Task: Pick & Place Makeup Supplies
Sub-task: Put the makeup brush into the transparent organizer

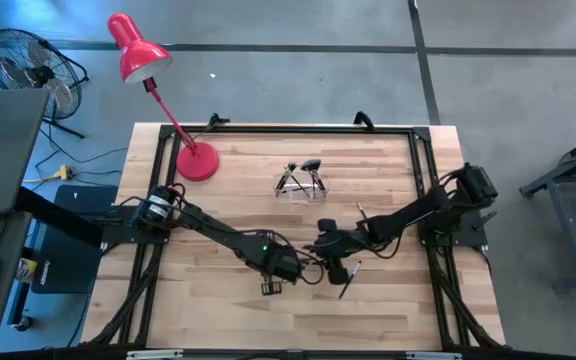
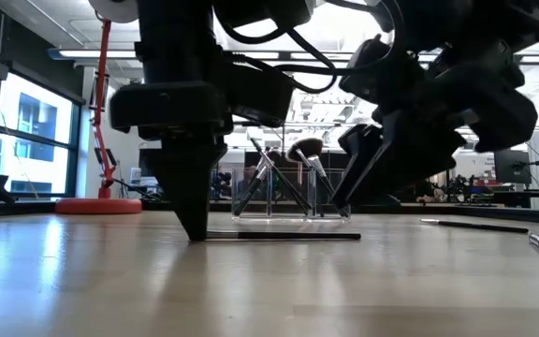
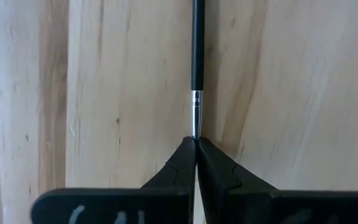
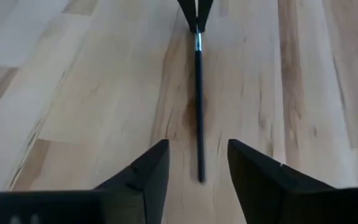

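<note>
Liner [image 4: 199, 112] lies flat on the worktop [image 1: 228, 190], near the front middle. We see the left gripper [image 3: 196, 144] pinched tight on its silvery end, tips down at the wood. Right gripper [image 4: 197, 167] hangs spread wide over the dark end, holding nothing. Holder [image 1: 301, 184] with brushes [image 2: 304, 150] stands farther back; another liner [image 2: 473, 225] lies off to the side.

liner [image 3: 197, 56]: thin, black handle, silvery ferrule, flat on wood
brushes [image 2: 293, 168]: leaning upright, far back
pencil [image 2: 473, 226]: flat, apart
</note>
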